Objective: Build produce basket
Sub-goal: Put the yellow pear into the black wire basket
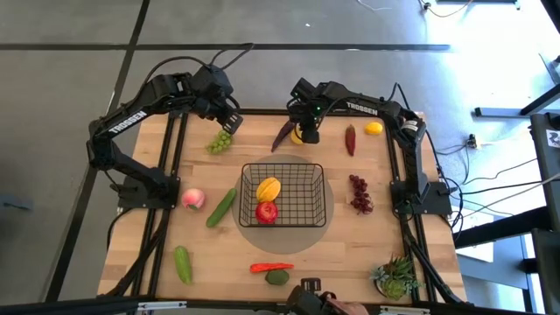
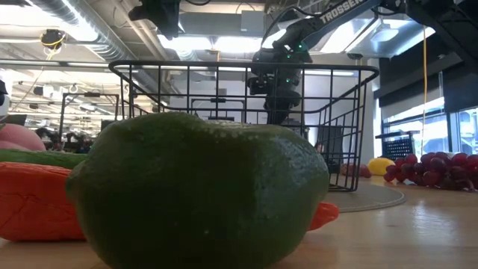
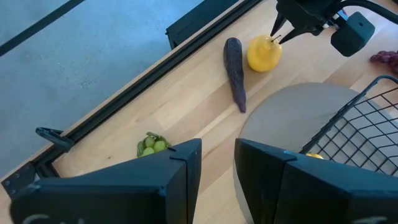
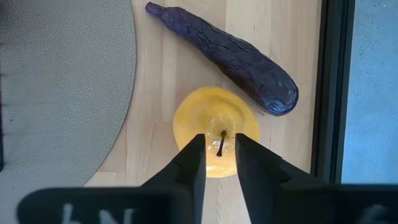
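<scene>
Two arms, one table (image 1: pixel 350 236), read from the near edge to the far edge.

**Counts.**
- Near row: one plant (image 1: pixel 398 278), one green fruit (image 1: pixel 277 277), one chilli (image 1: pixel 271 267) and one cucumber (image 1: pixel 182 263).
- Middle: one basket (image 1: pixel 315 188) stands on a round mat (image 1: pixel 284 241) at the table's centre. It holds two pieces, a tomato (image 1: pixel 266 211) and a yellow fruit (image 1: pixel 269 187).
- Beside the basket: a second cucumber (image 1: pixel 221 208) and one peach (image 1: pixel 193 199) on one side, one bunch of dark grapes (image 1: pixel 360 193) on the other.
- Far row: one bunch of green grapes (image 1: pixel 220 140), one eggplant (image 4: pixel 227 56), one stemmed yellow fruit (image 4: pixel 216 127), a second, darker chilli (image 1: pixel 351 139) and one lemon (image 1: pixel 374 129).
- In all, twelve pieces lie outside the basket.

**Claws.**
- The right claw (image 4: pixel 220 140) is down over the stemmed yellow fruit. Its fingers are parted only narrowly, one on each side of the stem, and grip nothing yet.
- The left claw (image 3: pixel 217 149) hangs open and empty above the far left corner, near the green grapes.

**Risks (judged).**
- The gap looks narrower than the fruit. Closing here would probably pinch only the stem, or skid off the rounded top.
- The fruit could then roll against the eggplant just beside it, or towards the far edge.
- A stem-only hold may let the fruit swing and drop short of the basket.
</scene>
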`<move>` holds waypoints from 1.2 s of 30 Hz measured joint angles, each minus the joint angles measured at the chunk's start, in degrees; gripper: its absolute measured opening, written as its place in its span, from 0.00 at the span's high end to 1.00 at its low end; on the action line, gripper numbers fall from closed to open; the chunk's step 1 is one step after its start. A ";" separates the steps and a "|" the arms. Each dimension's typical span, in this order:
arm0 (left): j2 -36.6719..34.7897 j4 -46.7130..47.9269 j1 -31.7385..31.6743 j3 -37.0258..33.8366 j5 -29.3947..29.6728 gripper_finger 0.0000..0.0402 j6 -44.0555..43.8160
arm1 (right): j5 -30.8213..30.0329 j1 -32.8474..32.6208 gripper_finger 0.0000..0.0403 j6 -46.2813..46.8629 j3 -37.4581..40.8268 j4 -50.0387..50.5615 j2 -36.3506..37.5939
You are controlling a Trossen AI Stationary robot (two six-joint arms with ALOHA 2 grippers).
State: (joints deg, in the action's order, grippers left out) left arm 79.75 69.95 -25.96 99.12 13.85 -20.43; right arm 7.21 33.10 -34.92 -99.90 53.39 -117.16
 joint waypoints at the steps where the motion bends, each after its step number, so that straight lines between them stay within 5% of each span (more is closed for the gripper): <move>1: 0.00 0.00 0.00 0.00 0.00 0.79 -0.02 | 0.05 0.00 0.83 -0.04 0.00 0.00 0.00; 8: 0.00 0.00 0.01 -0.01 0.00 0.79 -0.44 | 0.37 -0.01 0.99 0.09 -0.01 0.00 0.00; 23: 0.00 0.74 0.00 -0.01 0.00 0.79 -1.62 | 0.08 -0.21 1.00 0.20 -0.06 0.52 0.00; 36: 0.00 1.25 0.01 -0.01 -0.01 0.79 -1.54 | -3.66 -0.85 1.00 2.90 -10.05 9.12 -0.07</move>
State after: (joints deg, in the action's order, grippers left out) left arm 79.75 71.20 -25.96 99.11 13.84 -21.96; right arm 3.55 32.25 -32.02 -109.95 62.51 -117.23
